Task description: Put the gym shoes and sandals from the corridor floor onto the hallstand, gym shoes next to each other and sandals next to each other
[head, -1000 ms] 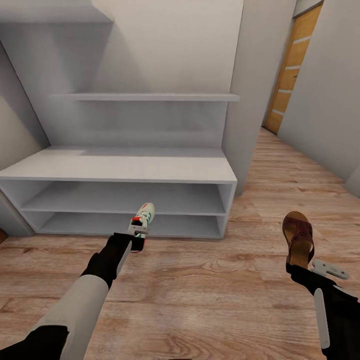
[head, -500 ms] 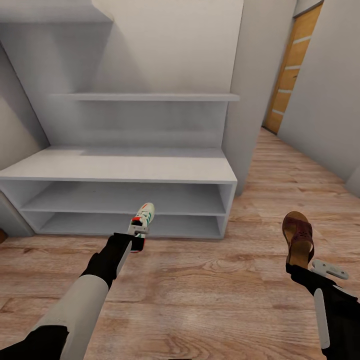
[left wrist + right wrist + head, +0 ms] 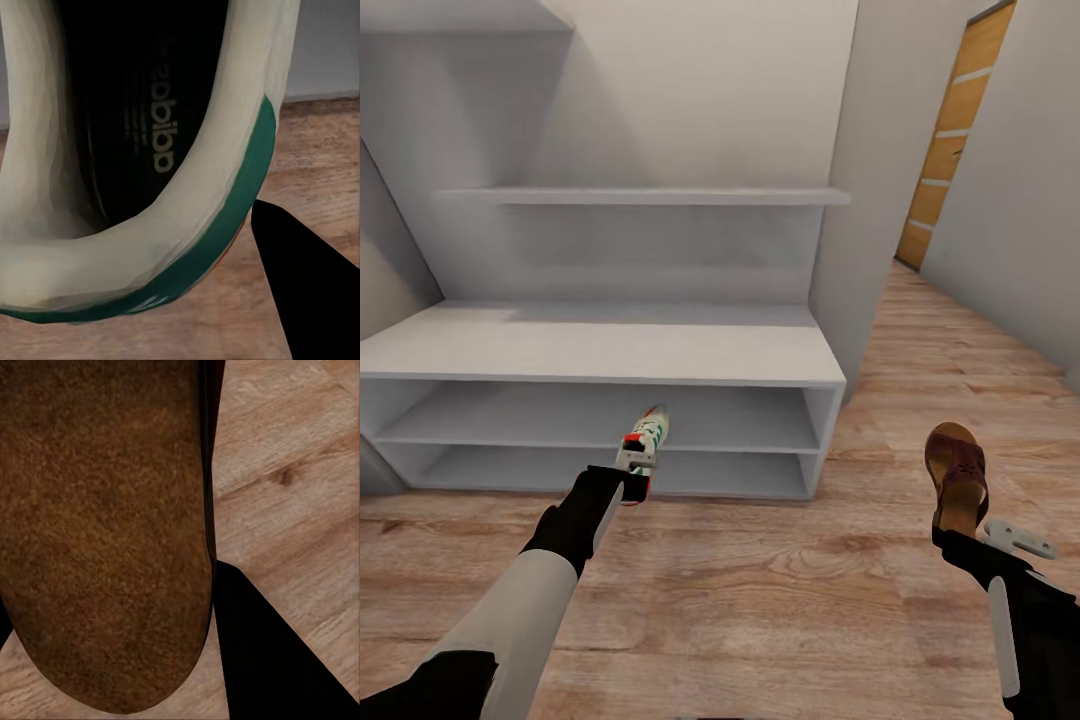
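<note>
Light brown wood-plank corridor floor (image 3: 760, 590) runs in front of the wide light grey hallstand (image 3: 600, 350), which stands against a pale wall with a bench top, two open low shelves and a wall shelf above it; an orange wooden door (image 3: 955, 130) lies beyond the hallstand's right end. Before the hallstand's lower shelves, the left gripper (image 3: 628, 487) is clamped on the heel of a white lace-up gym shoe with green stripes and red-orange accents (image 3: 644, 440), held off the floor, toe toward the shelves. Right of the hallstand, the right gripper (image 3: 950, 535) is closed on the heel of a brown slip-on sandal with a tan footbed (image 3: 957, 475), held above the floor.
</note>
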Controlling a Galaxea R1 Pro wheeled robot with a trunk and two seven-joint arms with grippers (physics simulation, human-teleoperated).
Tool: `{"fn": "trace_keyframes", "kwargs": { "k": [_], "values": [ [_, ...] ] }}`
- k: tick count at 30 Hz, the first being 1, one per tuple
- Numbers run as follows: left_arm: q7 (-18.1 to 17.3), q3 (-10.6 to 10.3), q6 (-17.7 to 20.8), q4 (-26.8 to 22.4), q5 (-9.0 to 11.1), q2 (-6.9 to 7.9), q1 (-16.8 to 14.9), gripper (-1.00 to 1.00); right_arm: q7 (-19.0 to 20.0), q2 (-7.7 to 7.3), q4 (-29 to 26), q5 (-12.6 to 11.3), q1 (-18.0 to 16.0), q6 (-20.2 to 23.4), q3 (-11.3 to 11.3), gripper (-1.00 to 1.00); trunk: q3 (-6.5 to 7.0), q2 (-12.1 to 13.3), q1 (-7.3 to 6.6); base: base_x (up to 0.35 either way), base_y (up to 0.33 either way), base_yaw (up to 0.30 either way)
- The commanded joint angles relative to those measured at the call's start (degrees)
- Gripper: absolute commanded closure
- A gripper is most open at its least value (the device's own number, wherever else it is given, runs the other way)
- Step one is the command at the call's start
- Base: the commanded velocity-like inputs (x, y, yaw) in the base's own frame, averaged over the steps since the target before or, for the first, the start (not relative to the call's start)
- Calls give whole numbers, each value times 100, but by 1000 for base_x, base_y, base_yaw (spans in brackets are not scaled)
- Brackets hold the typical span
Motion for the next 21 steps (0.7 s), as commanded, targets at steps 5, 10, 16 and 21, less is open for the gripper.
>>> {"fn": "trace_keyframes", "kwargs": {
  "k": [5, 10, 16, 21],
  "values": [
    [-18, 15, 23, -8, -37, -5, -4, 100, -16, 5, -7, -10, -4, 30, -6, 100, -38, -2, 0, 31, 0, 0],
    [-18, 15, 22, -8, -35, -5, 0, 100, -16, 4, -7, -10, -4, 30, -6, 100, -41, -2, 0, 1, 0, 0],
    [-18, 15, 22, -8, -34, -5, -2, 100, -16, 5, -7, -10, -4, 30, -6, 100, -150, -8, 10, 0, 0, 0],
    [-18, 15, 22, -8, -34, -5, -2, 100, -16, 5, -7, -10, -4, 30, -7, 100, -170, -8, 10, 0, 0, 0]
  ]
}}
